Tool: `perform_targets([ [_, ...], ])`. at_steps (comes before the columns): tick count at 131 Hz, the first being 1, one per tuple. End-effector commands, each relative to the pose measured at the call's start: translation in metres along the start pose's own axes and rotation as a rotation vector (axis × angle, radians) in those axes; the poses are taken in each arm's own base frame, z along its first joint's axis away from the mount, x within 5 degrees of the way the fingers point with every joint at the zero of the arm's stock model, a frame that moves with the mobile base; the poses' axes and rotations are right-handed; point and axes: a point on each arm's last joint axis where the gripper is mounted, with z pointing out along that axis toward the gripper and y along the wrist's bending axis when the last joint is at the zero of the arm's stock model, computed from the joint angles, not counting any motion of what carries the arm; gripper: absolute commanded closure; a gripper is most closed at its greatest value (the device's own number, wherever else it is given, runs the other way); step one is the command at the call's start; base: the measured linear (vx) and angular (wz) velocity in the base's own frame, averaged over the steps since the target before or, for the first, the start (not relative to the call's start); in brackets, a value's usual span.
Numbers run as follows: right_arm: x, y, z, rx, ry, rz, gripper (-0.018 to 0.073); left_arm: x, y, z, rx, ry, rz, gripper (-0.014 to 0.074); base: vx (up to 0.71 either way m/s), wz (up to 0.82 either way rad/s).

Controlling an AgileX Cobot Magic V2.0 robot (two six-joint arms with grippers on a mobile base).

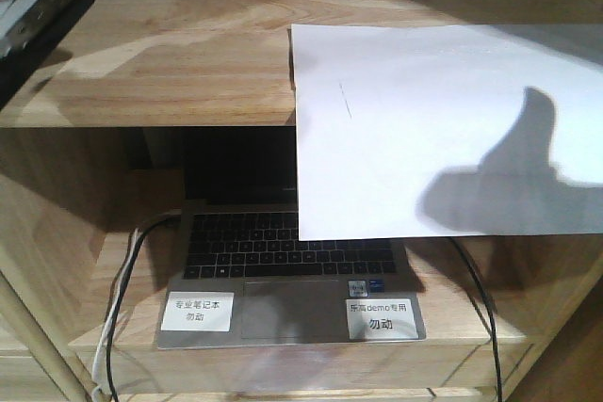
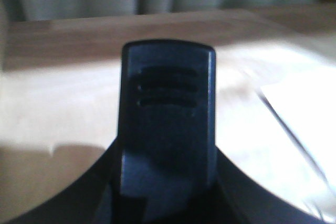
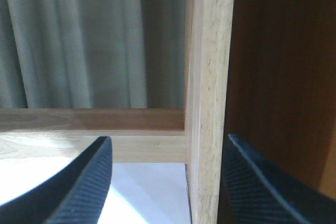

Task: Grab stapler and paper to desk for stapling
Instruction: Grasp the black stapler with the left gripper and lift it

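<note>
Currently, I am viewing the paper [image 1: 443, 129] lying flat on the upper shelf board [image 1: 170, 72], its front edge overhanging a laptop [image 1: 283, 261] beneath; the right claw [image 3: 168, 145] is gaping open astride the shelf's upright post [image 3: 210, 77], and the sheet is lying below and to its left, so I am judging this arm the nearer one for the paper; the left claw [image 2: 168, 182] seems to be clamping a dark block, probably the stapler [image 2: 168, 103], off beyond the sheet's left edge.
</note>
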Motion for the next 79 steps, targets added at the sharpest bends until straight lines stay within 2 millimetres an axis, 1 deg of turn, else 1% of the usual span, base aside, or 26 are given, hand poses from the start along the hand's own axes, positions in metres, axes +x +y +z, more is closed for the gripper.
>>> perform_targets([
  [1, -0.013, -0.001, -0.001, 0.008, -0.096, -0.010, 0.0125, 0.003, -0.001, -0.025, 0.099, -0.215, 0.025, 0.0603, 0.00, 0.00],
  [4, -0.013, -0.001, -0.001, 0.008, -0.096, -0.010, 0.0125, 0.008, -0.001, -0.027, 0.107, -0.219, 0.030, 0.0603, 0.00, 0.00],
  [5, -0.013, -0.001, -0.001, 0.008, -0.096, -0.010, 0.0125, 0.009, 0.000, -0.031, 0.118, -0.234, 0.026, 0.0603, 0.00, 0.00],
  [8, -0.013, -0.001, -0.001, 0.008, -0.096, -0.010, 0.0125, 0.016, 0.000, -0.031, 0.131, -0.235, 0.031, 0.0603, 0.00, 0.00],
  [9, -0.013, -0.001, -0.001, 0.008, -0.096, -0.010, 0.0125, 0.017, 0.000, -0.035, 0.141, -0.249, 0.027, 0.0603, 0.00, 0.00],
  [10, -0.013, -0.001, -0.001, 0.008, -0.096, -0.010, 0.0125, 0.019, 0.000, -0.033, 0.145, -0.245, 0.028, 0.0603, 0.00, 0.00],
  [11, -0.013, -0.001, -0.001, 0.008, -0.096, -0.010, 0.0125, 0.022, 0.000, -0.035, 0.149, -0.246, 0.029, 0.0603, 0.00, 0.00],
  [14, -0.013, -0.001, -0.001, 0.008, -0.096, -0.010, 0.0125, 0.025, 0.000, -0.039, 0.162, -0.263, 0.032, 0.0603, 0.00, 0.00],
  [16, -0.013, -0.001, -0.001, 0.008, -0.096, -0.010, 0.0125, 0.030, 0.001, -0.039, 0.169, -0.260, 0.037, 0.0603, 0.00, 0.00],
  [18, -0.013, -0.001, -0.001, 0.008, -0.096, -0.010, 0.0125, 0.033, 0.001, -0.043, 0.180, -0.276, 0.045, 0.0603, 0.00, 0.00],
  [31, -0.013, -0.001, -0.001, 0.008, -0.096, -0.010, 0.0125, 0.058, 0.004, -0.052, 0.209, -0.301, 0.113, 0.0603, 0.00, 0.00],
  [46, -0.013, -0.001, -0.001, 0.008, -0.096, -0.010, 0.0125, 0.086, 0.008, -0.056, 0.234, -0.296, 0.148, 0.0603, 0.00, 0.00],
  [56, -0.013, -0.001, -0.001, 0.008, -0.096, -0.010, 0.0125, 0.105, 0.011, -0.060, 0.252, -0.286, 0.140, 0.0603, 0.00, 0.00],
  [64, -0.013, -0.001, -0.001, 0.008, -0.096, -0.010, 0.0125, 0.117, 0.013, -0.062, 0.256, -0.284, 0.135, 0.0603, 0.00, 0.00],
  [79, -0.013, -0.001, -0.001, 0.008, -0.096, -0.010, 0.0125, 0.134, 0.018, -0.070, 0.258, -0.299, 0.134, 0.0603, 0.00, 0.00],
])
